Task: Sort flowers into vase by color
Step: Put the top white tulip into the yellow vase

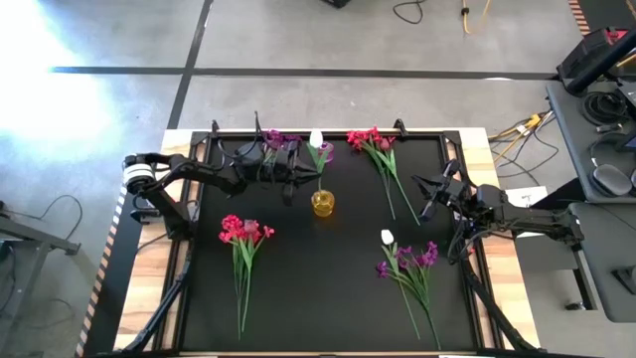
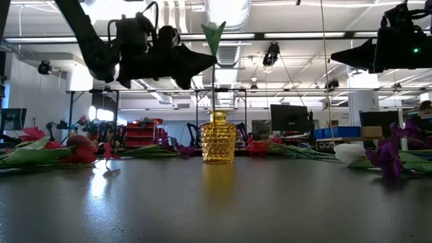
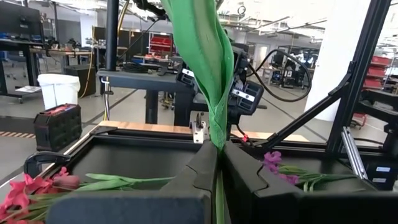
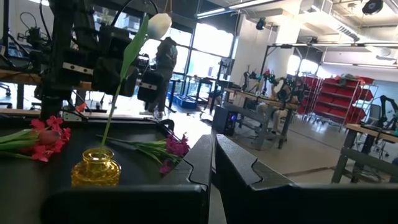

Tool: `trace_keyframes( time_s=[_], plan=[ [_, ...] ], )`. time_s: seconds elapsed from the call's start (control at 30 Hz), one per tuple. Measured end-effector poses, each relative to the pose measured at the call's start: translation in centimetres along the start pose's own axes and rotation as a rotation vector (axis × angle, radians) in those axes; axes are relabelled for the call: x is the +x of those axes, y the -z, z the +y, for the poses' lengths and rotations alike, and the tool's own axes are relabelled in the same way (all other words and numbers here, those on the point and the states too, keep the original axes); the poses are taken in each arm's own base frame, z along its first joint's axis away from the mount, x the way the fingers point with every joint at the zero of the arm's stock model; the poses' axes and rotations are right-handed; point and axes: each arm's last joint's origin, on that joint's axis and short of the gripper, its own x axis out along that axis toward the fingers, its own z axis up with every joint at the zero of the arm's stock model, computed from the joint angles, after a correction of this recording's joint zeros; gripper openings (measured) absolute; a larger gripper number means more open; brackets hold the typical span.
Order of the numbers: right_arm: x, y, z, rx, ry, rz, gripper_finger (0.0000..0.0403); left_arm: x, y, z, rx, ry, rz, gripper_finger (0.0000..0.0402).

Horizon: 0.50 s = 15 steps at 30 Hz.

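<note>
1. Your left gripper [image 1: 294, 182] was pressed together on the white tulip [image 1: 316, 140], pinching its green stem just beside the yellow vase [image 1: 322, 203] near the middle of the black mat [image 1: 328, 298].
2. The stem's foot sat inside the vase mouth, and the bloom stood high above it, leaning slightly, as the right wrist view showed.
3. Your right gripper [image 1: 429, 195] hung at the mat's right side, fingers pressed together, holding nothing.
4. Judged step: seating the white tulip in the vase. Keep the stem upright while lowering it, so the foot runs down to the vase floor.
5. The flower is far taller than the vase and looks top-heavy. Open slowly, then lift the fingers straight clear, so no drag tips the vase.
6. Watch the low view for wobble before you pull away.
7. Count, vases: 1.
8. Count, white blooms: 2, namely the held one and a second white tulip [image 1: 388, 237] lying right of centre.
9. Count, red-pink sprays: 2, the left red spray [image 1: 243, 234] and the far red spray [image 1: 372, 140].
10. Count, purple sprays: 2, the far purple spray [image 1: 279, 140], partly under your left arm, and the near purple spray [image 1: 409, 261].
11. Individual stems within each spray could not be told apart.
</note>
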Motion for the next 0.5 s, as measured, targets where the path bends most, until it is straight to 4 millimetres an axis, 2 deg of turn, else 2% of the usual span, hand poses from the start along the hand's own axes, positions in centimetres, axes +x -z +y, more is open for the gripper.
trace_keyframes(
  time_s=[0.27, 0.5],
  plan=[
    [0.0, 0.0, 0.0, 0.016, 0.000, 0.000, 0.0013, 0.1, 0.6, 0.1, 0.005, -0.003, 0.024, 0.0006],
    [0.0, 0.0, 0.0, 0.042, -0.001, 0.000, 0.0013, 0.5, 2.0, 0.4, -0.024, -0.003, 0.068, 0.0057]
  ],
)
